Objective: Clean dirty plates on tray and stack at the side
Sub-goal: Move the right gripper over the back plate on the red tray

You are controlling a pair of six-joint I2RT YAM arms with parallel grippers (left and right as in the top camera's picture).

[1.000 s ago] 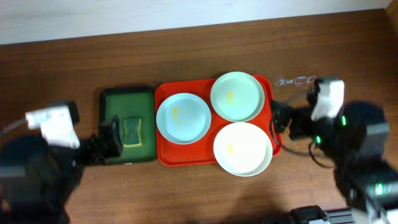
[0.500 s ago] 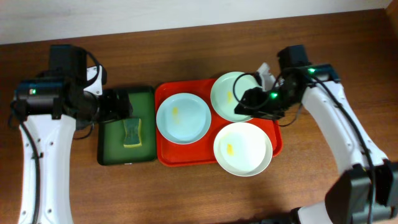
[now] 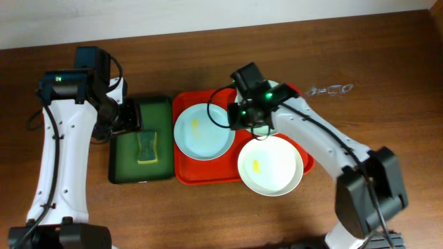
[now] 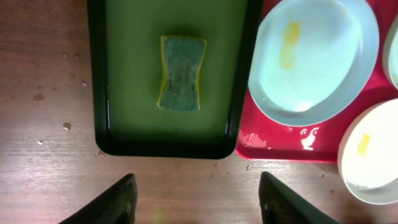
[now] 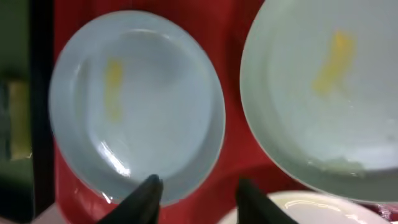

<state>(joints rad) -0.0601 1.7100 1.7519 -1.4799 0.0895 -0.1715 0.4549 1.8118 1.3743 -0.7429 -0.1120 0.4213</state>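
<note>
The red tray (image 3: 181, 173) holds three dirty plates. A pale blue plate (image 3: 203, 131) with a yellow smear lies at its left. The white plate (image 3: 270, 166) lies at the front right. The mint plate (image 3: 282, 90) at the back right is mostly hidden under my right arm. My right gripper (image 5: 199, 194) hangs open over the pale blue plate's (image 5: 137, 99) right rim. One finger is over the rim and the other is over bare red tray (image 5: 239, 37), with nothing held. My left gripper (image 3: 128, 116) is open, high beside the green tray, and its jaws stand wide apart.
A dark green tray (image 4: 96, 93) left of the red one carries a green and yellow sponge (image 4: 181, 81). Water drops dot the wood near it. A small wet glint (image 3: 331, 88) lies on the table right of the red tray.
Both arms have swung in from the table's sides. The right one crossed the mint plate to the pale blue plate, and the left came to the green tray. Both sets of jaws have narrowed.
</note>
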